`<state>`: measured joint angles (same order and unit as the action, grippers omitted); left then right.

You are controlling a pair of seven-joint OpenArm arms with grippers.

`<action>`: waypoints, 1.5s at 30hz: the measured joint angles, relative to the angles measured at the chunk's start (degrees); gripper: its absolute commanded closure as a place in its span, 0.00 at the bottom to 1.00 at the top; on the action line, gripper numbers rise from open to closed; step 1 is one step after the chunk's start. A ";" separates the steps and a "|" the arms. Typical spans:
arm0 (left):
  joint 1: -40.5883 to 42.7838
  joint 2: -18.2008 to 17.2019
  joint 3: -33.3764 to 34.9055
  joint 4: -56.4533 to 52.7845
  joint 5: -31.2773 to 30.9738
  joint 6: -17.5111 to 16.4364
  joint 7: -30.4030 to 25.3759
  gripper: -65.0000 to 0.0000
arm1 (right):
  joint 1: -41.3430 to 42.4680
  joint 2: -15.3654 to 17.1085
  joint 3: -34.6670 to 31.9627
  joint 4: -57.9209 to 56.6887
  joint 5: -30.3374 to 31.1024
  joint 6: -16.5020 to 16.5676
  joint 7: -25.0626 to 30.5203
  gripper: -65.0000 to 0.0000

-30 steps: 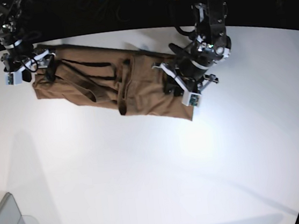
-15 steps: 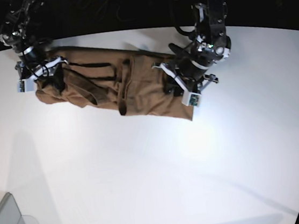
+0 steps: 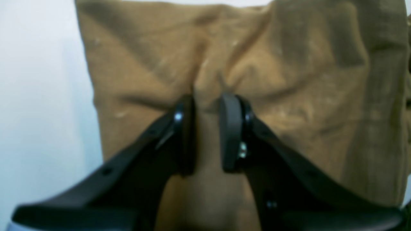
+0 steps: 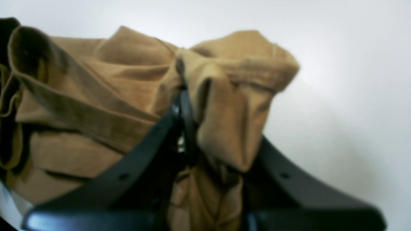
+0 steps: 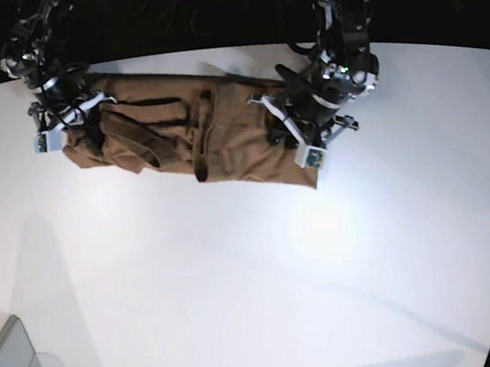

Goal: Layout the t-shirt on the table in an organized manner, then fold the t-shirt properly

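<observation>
Both grippers pinch the t-shirt [image 5: 195, 136]; table [image 5: 265, 279] lies bare below.

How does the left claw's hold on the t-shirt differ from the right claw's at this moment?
The left claw pinches a small upright ridge of the t-shirt where the cloth lies fairly flat; the right claw has a thick bunched wad draped over it. The left claw's fingers both show with a strip of cloth between; the right claw's far fingertip is hidden by fabric. Both grip opposite ends over the table.
</observation>
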<state>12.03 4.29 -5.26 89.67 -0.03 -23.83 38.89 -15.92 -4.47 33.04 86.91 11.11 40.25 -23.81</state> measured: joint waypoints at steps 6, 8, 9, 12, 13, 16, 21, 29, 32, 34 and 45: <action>1.90 -0.17 0.09 5.77 1.33 0.22 5.20 0.77 | 0.96 -0.44 -0.11 1.84 -1.33 0.00 -2.36 1.00; 2.73 -0.57 0.04 7.76 -1.73 0.22 6.86 0.77 | 1.62 -0.44 -0.11 2.05 -1.70 0.02 -2.64 1.00; 3.08 -0.76 0.02 8.50 -3.45 0.31 6.97 0.77 | 1.95 -0.44 -0.11 2.03 -1.75 0.00 -2.99 1.00; 4.33 -1.42 -1.42 11.76 -9.42 0.04 6.34 0.77 | 3.04 -0.48 -0.17 1.95 -2.38 0.00 -3.50 1.00; 4.94 -1.79 -2.56 12.76 -11.56 0.04 6.08 0.77 | 3.34 -0.48 -0.22 1.97 -2.36 0.00 -3.61 1.00; 6.86 -3.45 -5.86 13.53 -14.27 0.46 6.32 0.77 | 4.15 -0.44 -0.20 1.95 -2.40 -0.02 -4.02 1.00; 9.07 -7.37 -13.70 12.90 -20.57 0.33 6.23 0.78 | 4.74 -0.44 -0.22 2.03 -2.80 -0.02 -4.04 1.00; 8.50 -8.87 -19.61 4.28 -22.34 0.44 5.14 1.00 | 4.39 -1.07 -0.22 7.85 -2.86 -0.07 -4.04 1.00; 8.31 -8.44 -18.29 4.13 -22.32 0.46 4.87 0.99 | 4.24 -2.21 -0.11 11.56 -3.06 -0.26 -4.31 1.00; 8.37 -8.83 -15.17 3.72 -22.88 0.44 4.24 1.00 | 3.80 -2.64 -0.55 14.32 -2.40 -0.24 -4.11 1.00; 1.36 -8.70 -7.69 -4.20 -25.09 -0.22 1.53 1.00 | -6.75 -4.44 -15.52 26.71 -2.60 -0.81 -3.96 1.00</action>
<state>13.39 -4.40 -12.95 85.47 -25.12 -24.05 40.42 -22.68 -8.91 17.52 113.62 8.51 39.44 -27.77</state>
